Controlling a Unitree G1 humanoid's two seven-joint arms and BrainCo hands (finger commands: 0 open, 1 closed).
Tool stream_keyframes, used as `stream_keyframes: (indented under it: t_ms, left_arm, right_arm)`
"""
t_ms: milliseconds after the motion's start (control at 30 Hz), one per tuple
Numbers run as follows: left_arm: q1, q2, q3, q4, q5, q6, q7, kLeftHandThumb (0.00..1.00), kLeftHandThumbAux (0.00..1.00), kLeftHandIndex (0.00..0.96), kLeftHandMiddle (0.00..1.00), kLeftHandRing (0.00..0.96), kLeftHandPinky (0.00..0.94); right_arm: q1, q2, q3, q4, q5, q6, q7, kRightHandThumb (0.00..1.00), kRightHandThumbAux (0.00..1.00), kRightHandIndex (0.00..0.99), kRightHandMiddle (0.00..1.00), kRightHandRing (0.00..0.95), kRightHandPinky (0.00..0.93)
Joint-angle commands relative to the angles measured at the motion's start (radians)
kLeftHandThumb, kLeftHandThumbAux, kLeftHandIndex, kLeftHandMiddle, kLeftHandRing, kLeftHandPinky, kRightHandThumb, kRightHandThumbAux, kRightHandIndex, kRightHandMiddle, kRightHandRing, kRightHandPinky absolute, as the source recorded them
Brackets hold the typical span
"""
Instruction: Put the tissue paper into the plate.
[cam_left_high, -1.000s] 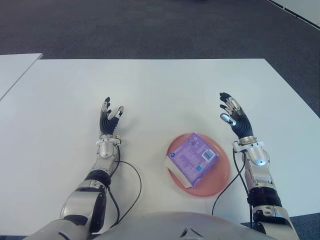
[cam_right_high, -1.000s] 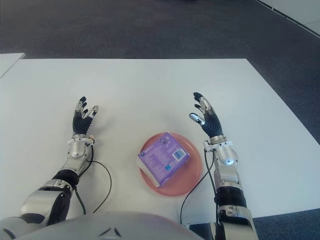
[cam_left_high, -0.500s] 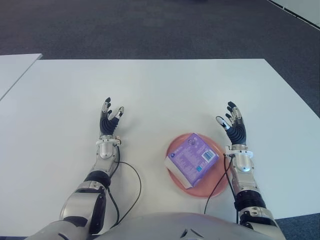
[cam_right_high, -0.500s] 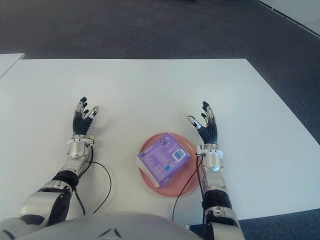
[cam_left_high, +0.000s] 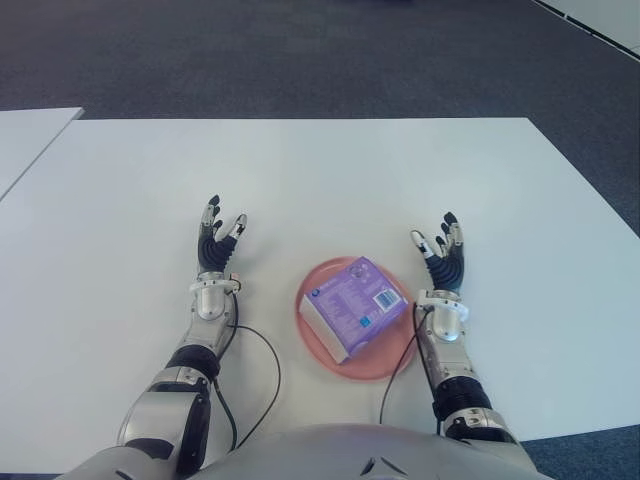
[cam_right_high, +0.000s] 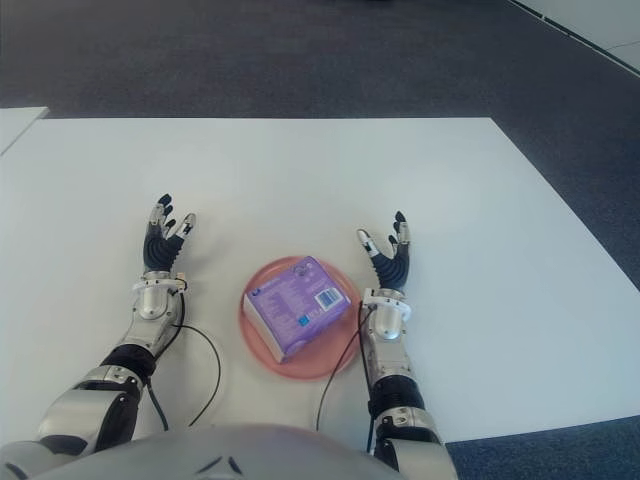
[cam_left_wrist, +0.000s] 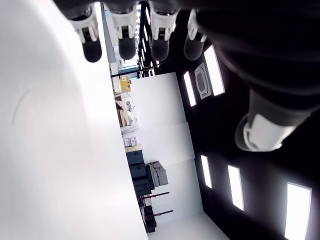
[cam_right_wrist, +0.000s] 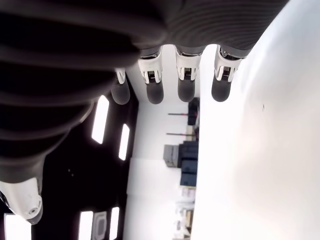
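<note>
A purple tissue pack (cam_left_high: 352, 305) lies tilted inside the pink plate (cam_left_high: 365, 368), near the front of the white table (cam_left_high: 330, 180). My right hand (cam_left_high: 438, 250) stands just right of the plate, palm facing left, its fingers (cam_right_wrist: 185, 85) spread and holding nothing. Its forearm runs along the plate's right rim. To the left of the plate, apart from it, is my left hand (cam_left_high: 215, 240), and its fingers (cam_left_wrist: 127, 45) are also spread and hold nothing.
Black cables loop on the table from each forearm, one left of the plate (cam_left_high: 268, 365) and one crossing its right rim (cam_left_high: 398, 365). A second white table (cam_left_high: 25, 135) shows at the far left. Dark carpet (cam_left_high: 300, 50) lies beyond the far edge.
My right hand has dropped and moved left and back toward me, ending beside the plate. The plate with the tissue pack has slid left. The left hand has not moved.
</note>
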Motion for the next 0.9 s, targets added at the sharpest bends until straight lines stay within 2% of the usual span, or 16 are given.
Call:
stream_keyframes:
  t_ms: [33, 167, 367, 633, 900]
  left_arm:
    - [0.133, -0.015, -0.009, 0.037, 0.011, 0.020, -0.016, 0.011, 0.563, 0.008, 0.000, 0.000, 0.000]
    - [0.145, -0.018, -0.011, 0.021, 0.012, 0.024, -0.015, 0.012, 0.557, 0.008, 0.000, 0.000, 0.000]
    - [0.156, -0.020, -0.015, 0.008, 0.017, 0.028, -0.008, 0.013, 0.549, 0.011, 0.000, 0.000, 0.000]
    - [0.162, -0.027, -0.010, -0.001, 0.004, 0.039, -0.018, 0.005, 0.553, 0.016, 0.000, 0.000, 0.000]
    - [0.167, -0.030, -0.013, -0.011, 0.006, 0.037, -0.015, 0.007, 0.556, 0.016, 0.000, 0.000, 0.000]
  right_arm:
    - [0.116, 0.061, 0.049, 0.041, -0.043, 0.142, -0.027, 0.000, 0.583, 0.000, 0.000, 0.000, 0.000]
    - [0.165, 0.085, 0.082, -0.059, -0.054, 0.225, -0.022, 0.007, 0.597, 0.000, 0.000, 0.000, 0.000]
    - [0.212, 0.074, 0.122, -0.145, -0.056, 0.301, 0.022, 0.024, 0.602, 0.000, 0.000, 0.000, 0.000]
    - [0.195, 0.032, 0.158, -0.068, -0.084, 0.268, 0.051, 0.007, 0.560, 0.000, 0.000, 0.000, 0.000]
    - [0.165, 0.006, 0.189, -0.003, -0.146, 0.285, 0.006, 0.008, 0.506, 0.000, 0.000, 0.000, 0.000]
